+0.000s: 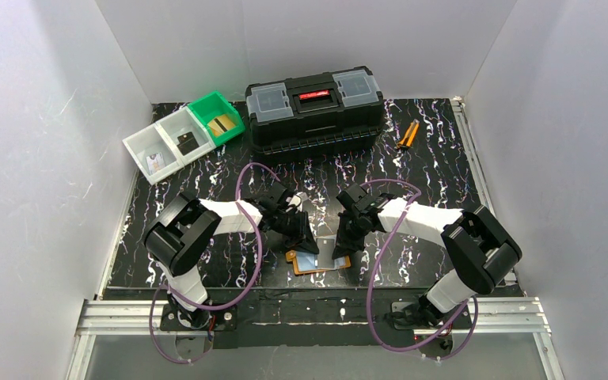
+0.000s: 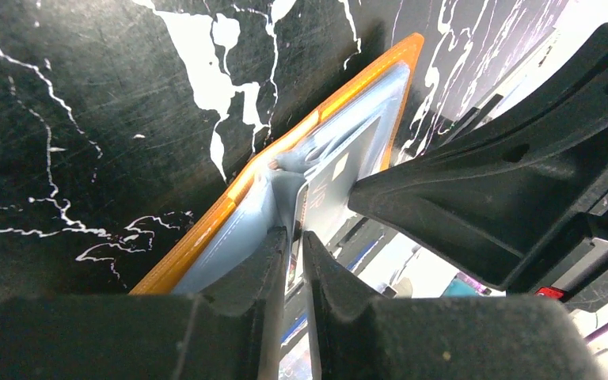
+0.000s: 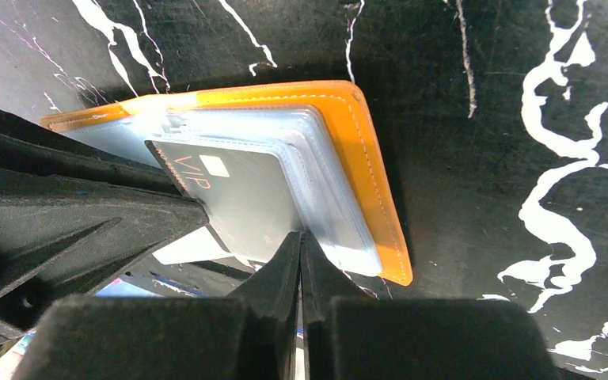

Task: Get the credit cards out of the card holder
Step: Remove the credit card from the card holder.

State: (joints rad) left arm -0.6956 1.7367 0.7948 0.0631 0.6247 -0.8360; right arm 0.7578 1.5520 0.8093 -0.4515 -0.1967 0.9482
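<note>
The orange card holder [image 1: 317, 264] lies open on the black marbled table between both arms, its clear bluish pockets up. My left gripper [image 1: 307, 244] is closing on the edge of a dark credit card; its tips [image 2: 297, 233] are on either side of that edge. My right gripper [image 1: 339, 252] is shut, its tips [image 3: 301, 235] closed on the holder's clear pocket, beside the dark card [image 3: 237, 190] marked VIP. That card sits skewed, partly out of the holder's pockets [image 3: 364, 158]. The card also shows in the left wrist view [image 2: 328, 190].
A black toolbox [image 1: 314, 107] stands at the back. Orange-handled pliers [image 1: 406, 134] lie to its right. At back left, a green bin [image 1: 215, 117] holds a gold-tan card and two white bins [image 1: 166, 146] hold cards. White walls enclose the table.
</note>
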